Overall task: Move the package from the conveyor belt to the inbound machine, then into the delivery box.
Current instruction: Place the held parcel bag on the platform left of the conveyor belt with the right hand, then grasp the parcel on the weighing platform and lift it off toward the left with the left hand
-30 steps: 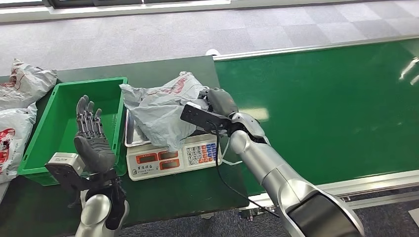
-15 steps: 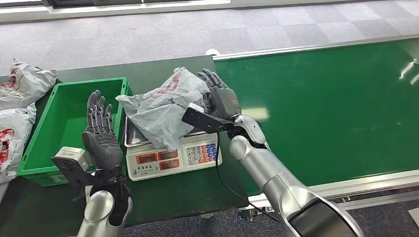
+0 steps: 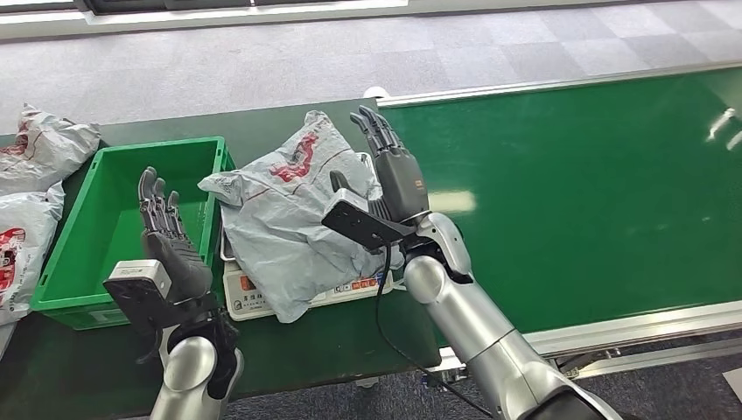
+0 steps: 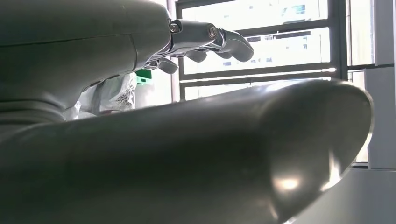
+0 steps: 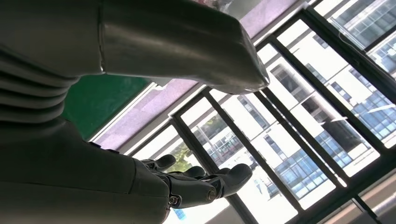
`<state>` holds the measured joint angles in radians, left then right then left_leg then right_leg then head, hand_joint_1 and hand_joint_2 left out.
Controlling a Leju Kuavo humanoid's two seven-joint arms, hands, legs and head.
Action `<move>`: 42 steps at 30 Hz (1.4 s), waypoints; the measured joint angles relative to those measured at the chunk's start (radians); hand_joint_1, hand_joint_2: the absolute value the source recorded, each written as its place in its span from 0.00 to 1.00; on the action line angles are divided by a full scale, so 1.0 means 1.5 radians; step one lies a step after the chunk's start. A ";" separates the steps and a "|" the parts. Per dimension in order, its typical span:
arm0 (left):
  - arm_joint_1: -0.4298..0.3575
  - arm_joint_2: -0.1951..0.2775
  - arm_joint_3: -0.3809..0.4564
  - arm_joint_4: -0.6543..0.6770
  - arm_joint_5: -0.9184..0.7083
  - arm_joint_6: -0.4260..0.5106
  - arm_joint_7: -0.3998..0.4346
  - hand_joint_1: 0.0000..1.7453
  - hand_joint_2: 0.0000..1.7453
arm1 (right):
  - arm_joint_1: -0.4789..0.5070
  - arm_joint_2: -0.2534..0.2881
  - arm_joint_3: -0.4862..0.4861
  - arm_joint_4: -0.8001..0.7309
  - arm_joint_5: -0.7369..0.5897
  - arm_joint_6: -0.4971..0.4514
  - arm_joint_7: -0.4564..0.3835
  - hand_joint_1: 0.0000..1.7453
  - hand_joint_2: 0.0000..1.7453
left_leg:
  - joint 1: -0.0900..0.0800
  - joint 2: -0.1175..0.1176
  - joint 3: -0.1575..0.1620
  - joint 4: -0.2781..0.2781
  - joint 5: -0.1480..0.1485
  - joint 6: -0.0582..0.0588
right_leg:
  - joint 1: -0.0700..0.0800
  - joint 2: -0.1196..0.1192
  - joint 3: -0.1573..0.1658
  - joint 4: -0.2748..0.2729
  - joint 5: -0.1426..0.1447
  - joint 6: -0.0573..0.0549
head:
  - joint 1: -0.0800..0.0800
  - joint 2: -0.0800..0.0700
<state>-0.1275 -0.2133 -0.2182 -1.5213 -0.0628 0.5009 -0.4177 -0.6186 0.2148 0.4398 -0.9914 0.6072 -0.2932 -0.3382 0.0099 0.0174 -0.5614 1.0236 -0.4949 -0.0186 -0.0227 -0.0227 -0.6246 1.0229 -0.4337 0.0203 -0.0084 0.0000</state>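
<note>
The package, a crumpled grey plastic bag with red print, lies spread over the weighing scale on the dark table and hides most of its keypad. My right hand stands at the package's right side, fingers straight and pointing up, holding nothing; in the right wrist view its fingers stretch out against the windows. My left hand is raised open in front of the green delivery box, apart from the package. In the left wrist view a bit of the package appears past the left hand's fingers.
The green conveyor belt runs along the right, with a silver rail at its near edge. Two more bagged packages lie left of the box. A black cable hangs from my right wrist.
My right hand has risen beside the package, still open. The package has slumped forward over the scale's display and keys. My left hand has shifted slightly.
</note>
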 joint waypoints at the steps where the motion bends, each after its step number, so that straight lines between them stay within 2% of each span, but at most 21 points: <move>1: 0.000 -0.001 0.000 0.001 -0.001 0.001 0.000 0.00 0.00 | 0.003 -0.001 0.000 -0.010 0.000 0.000 0.000 0.00 0.00 | 0.000 0.000 0.000 0.000 0.000 0.000 | 0.000 0.000 0.000 0.000 0.000 0.000 | 0.000 0.000; 8: -0.001 -0.003 -0.001 0.004 0.013 0.000 0.001 0.00 0.00 | 0.019 -0.005 0.000 -0.054 -0.013 0.004 -0.005 0.00 0.00 | 0.000 0.000 0.000 0.000 0.000 0.000 | 0.000 0.000 0.000 0.000 0.000 0.000 | 0.000 0.000; 13: -0.004 0.000 -0.006 0.008 0.044 -0.023 -0.012 0.00 0.00 | 0.029 -0.008 0.000 -0.083 -0.032 0.017 -0.002 0.00 0.00 | 0.000 0.000 0.000 0.000 0.000 0.000 | 0.000 0.000 0.000 0.000 0.000 0.000 | 0.000 0.000; 18: -0.009 0.013 -0.008 0.007 -0.002 -0.051 -0.001 0.00 0.00 | 0.061 -0.016 -0.003 -0.152 -0.103 0.051 -0.016 0.00 0.00 | 0.000 0.000 0.000 0.000 0.000 0.000 | 0.000 0.000 0.000 0.000 0.000 0.000 | 0.000 0.000; 21: -0.009 0.036 -0.009 -0.008 -0.149 -0.072 0.030 0.00 0.00 | 0.138 -0.040 -0.013 -0.263 -0.133 0.086 -0.024 0.00 0.75 | 0.000 -0.001 0.000 0.000 0.000 0.000 | 0.000 -0.001 0.000 0.000 -0.001 0.000 | 0.000 0.000; 22: -0.011 0.046 -0.010 -0.012 -0.213 -0.086 0.049 0.00 0.25 | 0.171 -0.050 -0.018 -0.303 -0.139 0.097 -0.031 0.00 1.00 | 0.000 -0.001 0.000 0.000 -0.001 0.000 | 0.000 -0.001 0.000 0.000 -0.001 0.000 | 0.000 0.000; 25: -0.044 0.084 -0.025 -0.010 -0.404 -0.159 0.118 0.00 1.00 | 0.288 -0.086 -0.043 -0.426 -0.148 0.131 -0.074 0.00 1.00 | 0.000 -0.002 -0.001 0.000 -0.002 0.000 | 0.000 -0.003 0.000 0.000 -0.002 0.000 | 0.000 0.000; 28: -0.119 0.130 -0.047 0.032 -0.501 -0.223 0.162 0.00 1.00 | 0.384 -0.117 -0.079 -0.521 -0.152 0.146 -0.111 0.00 1.00 | 0.000 -0.002 -0.001 0.000 -0.002 0.000 | 0.000 -0.003 0.000 0.000 -0.002 0.000 | 0.000 0.000; 32: -0.213 0.173 -0.077 0.113 -0.532 -0.250 0.174 0.00 1.00 | 0.449 -0.145 -0.119 -0.587 -0.155 0.139 -0.126 0.00 1.00 | 0.000 0.002 0.000 0.000 -0.001 0.000 | 0.000 -0.001 0.000 0.000 -0.001 -0.002 | 0.000 0.000; 35: -0.242 0.186 -0.091 0.146 -0.534 -0.252 0.174 0.00 1.00 | 0.467 -0.156 -0.131 -0.611 -0.155 0.138 -0.128 0.00 1.00 | 0.000 0.003 0.000 0.000 -0.001 0.000 | 0.000 0.001 -0.001 0.000 0.000 -0.002 | 0.000 0.000; 42: -0.264 0.199 -0.109 0.178 -0.537 -0.255 0.176 0.00 1.00 | 0.481 -0.167 -0.141 -0.634 -0.162 0.135 -0.130 0.00 1.00 | 0.000 0.003 0.000 0.000 -0.001 0.000 | 0.000 0.001 -0.001 0.000 0.000 -0.002 | 0.000 0.000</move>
<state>-0.5237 0.0852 -0.3814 -1.2541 -0.8684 0.1179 -0.1536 0.1029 -0.0357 0.2283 -1.9425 0.3636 -0.0906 -0.5325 0.0101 0.0218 -0.5611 1.0235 -0.4964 -0.0193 -0.0221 -0.0207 -0.6258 1.0227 -0.4341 0.0171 -0.0084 0.0000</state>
